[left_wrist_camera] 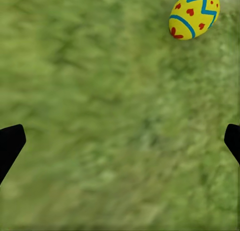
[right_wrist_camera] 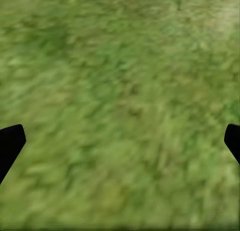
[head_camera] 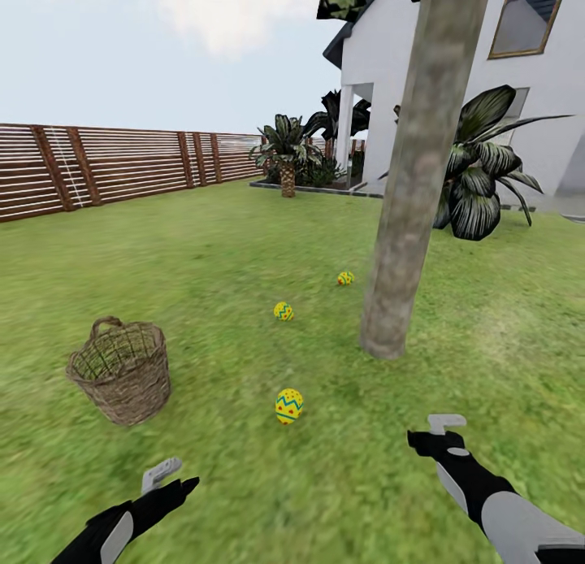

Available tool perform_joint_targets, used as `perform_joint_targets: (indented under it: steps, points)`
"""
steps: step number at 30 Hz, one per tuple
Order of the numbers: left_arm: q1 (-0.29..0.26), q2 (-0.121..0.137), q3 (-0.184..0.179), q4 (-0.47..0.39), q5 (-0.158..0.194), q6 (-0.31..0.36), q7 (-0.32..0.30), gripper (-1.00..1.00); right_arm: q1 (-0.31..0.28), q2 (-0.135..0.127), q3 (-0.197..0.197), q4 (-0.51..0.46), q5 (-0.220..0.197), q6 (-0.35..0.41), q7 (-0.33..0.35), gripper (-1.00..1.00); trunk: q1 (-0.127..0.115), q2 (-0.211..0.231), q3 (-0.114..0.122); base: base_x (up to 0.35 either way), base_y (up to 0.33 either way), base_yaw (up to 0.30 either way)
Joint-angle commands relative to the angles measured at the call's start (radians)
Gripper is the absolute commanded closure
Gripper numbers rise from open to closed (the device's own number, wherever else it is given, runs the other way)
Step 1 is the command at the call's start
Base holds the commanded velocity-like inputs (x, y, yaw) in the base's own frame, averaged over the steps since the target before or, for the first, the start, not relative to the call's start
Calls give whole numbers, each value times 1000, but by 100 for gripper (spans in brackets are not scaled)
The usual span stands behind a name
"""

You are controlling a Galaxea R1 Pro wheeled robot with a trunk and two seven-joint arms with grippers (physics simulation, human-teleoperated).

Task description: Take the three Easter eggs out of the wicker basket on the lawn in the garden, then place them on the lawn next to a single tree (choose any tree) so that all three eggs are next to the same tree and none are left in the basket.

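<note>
Both hands, left (head_camera: pixel 172 476) and right (head_camera: pixel 439 434), spread apart, empty, low in frame. Three eggs (head_camera: pixel 288 405) (head_camera: pixel 283 310) (head_camera: pixel 345 278) on lawn (head_camera: pixel 244 239) left of tree (head_camera: pixel 410 198). Basket (head_camera: pixel 122 371) lower left, upright.

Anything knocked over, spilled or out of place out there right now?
Nothing stands out. The basket stands upright on the lawn, and three eggs lie on the grass beside the tree.

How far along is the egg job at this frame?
Not far along: three Easter eggs lie on the lawn near the tree; the wicker basket looks empty. Left gripper and right gripper are open, holding nothing. Nearest egg sits farthest from the trunk.
</note>
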State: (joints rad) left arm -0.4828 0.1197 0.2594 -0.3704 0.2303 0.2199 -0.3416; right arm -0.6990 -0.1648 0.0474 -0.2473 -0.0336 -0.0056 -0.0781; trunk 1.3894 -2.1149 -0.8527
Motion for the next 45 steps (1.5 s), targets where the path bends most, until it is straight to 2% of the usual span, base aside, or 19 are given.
perform_joint_targets:
  steps: [1, 3, 4, 7, 16, 21, 24, 36, 42, 45]
  points:
    - [0, 0, 6, -1, 8, 10, -5, -100, 0, 1, 6, 5, -2, -2, -2, -100, -4, 7, 2, 0, 0, 0]
    - [0, 0, 6, -2, 8, 10, -7, -100, 0, 17, 8, 23, 9, -3, 0, -100, -12, 21, 9, 0, 0, 0]
    - [0, 0, 4, -5, 7, 10, -8, -100, 0, 36, 9, 41, 34, -6, 0, -100, -16, 28, 12, 0, 0, 0]
    - [0, 2, 4, -9, 5, 11, -8, -100, 0, 48, 8, 51, 63, -5, 2, -100, -27, 49, 21, 0, 0, 0]
    - [0, 13, 4, -12, 4, 12, 2, -100, 0, 40, 1, 51, 60, 3, 7, -100, -62, 112, 49, 0, 0, 0]
    - [0, 12, 3, -11, 4, 11, 3, -100, 0, 9, 1, 55, 60, 2, 8, -100, -81, 147, 65, 0, 0, 0]
    - [0, 14, 4, -10, 4, 10, 4, -100, 0, 3, 3, 55, 66, 3, 9, -100, -92, 168, 74, 0, 0, 0]
    - [0, 19, 5, -4, 4, 10, 5, -100, 0, 9, 5, 59, 71, 30, 7, -100, -138, 252, 112, 0, 0, 0]
    - [0, 19, 5, -3, 4, 10, 5, -100, 0, 0, 5, 106, 71, 28, 10, -100, -161, 294, 131, 0, 0, 0]
    - [0, 19, 5, -2, 4, 10, 5, -100, 0, 6, 6, 111, 72, 30, 11, -100, -173, 315, 140, 0, 0, 0]
